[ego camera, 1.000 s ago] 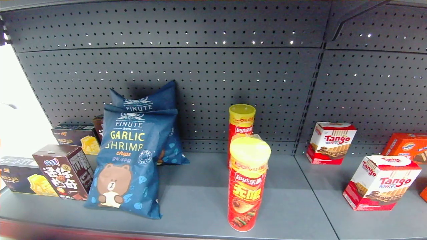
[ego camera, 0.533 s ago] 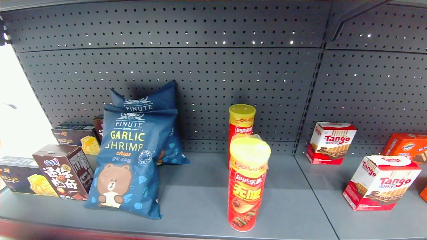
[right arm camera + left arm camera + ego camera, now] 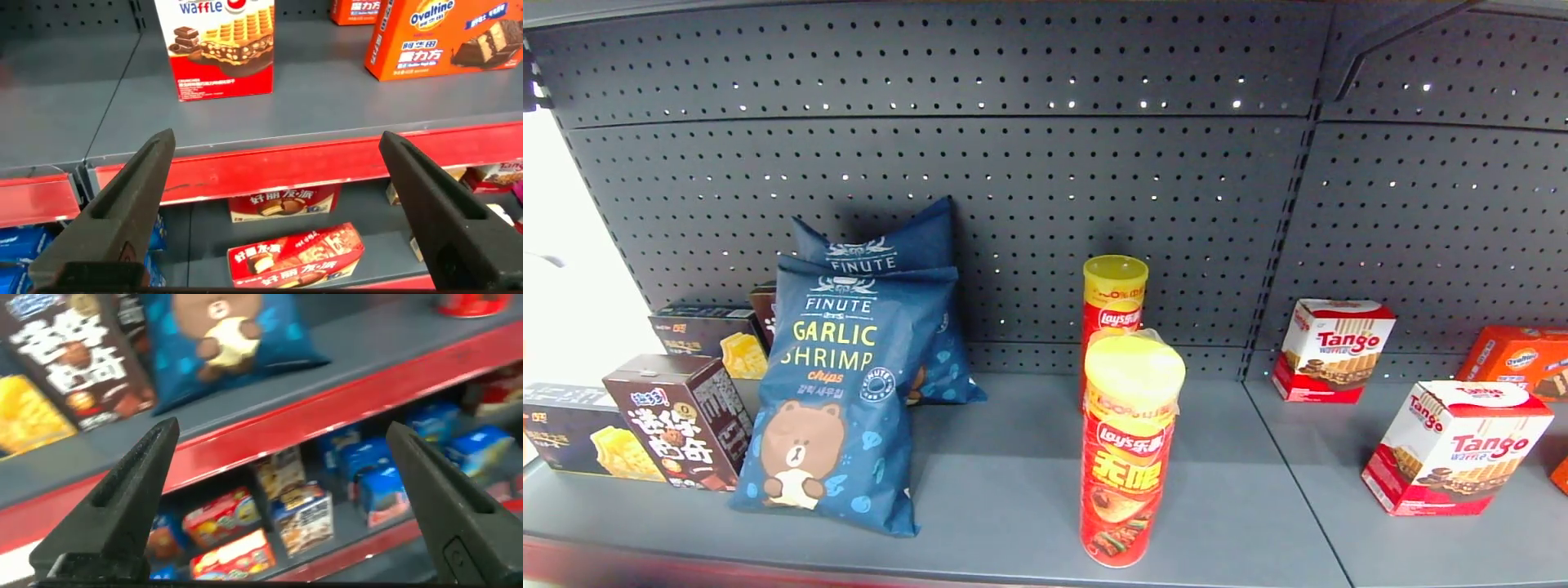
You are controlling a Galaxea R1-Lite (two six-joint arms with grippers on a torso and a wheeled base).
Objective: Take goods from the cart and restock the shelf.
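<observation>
grey shelf (image 3: 1005, 482) w/ pegboard back (image 3: 1029, 180), red front edge (image 3: 270, 167) | L gripper (image 3: 282, 429) spread, empty | R gripper (image 3: 278, 137) same

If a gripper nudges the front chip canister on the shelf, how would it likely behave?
The front chip canister stands tall and narrow, so a high push would probably tip it. Being round, it would likely roll once down, perhaps off the shelf, whose front edge is close. Its glossy wrap looks slippery.
</observation>
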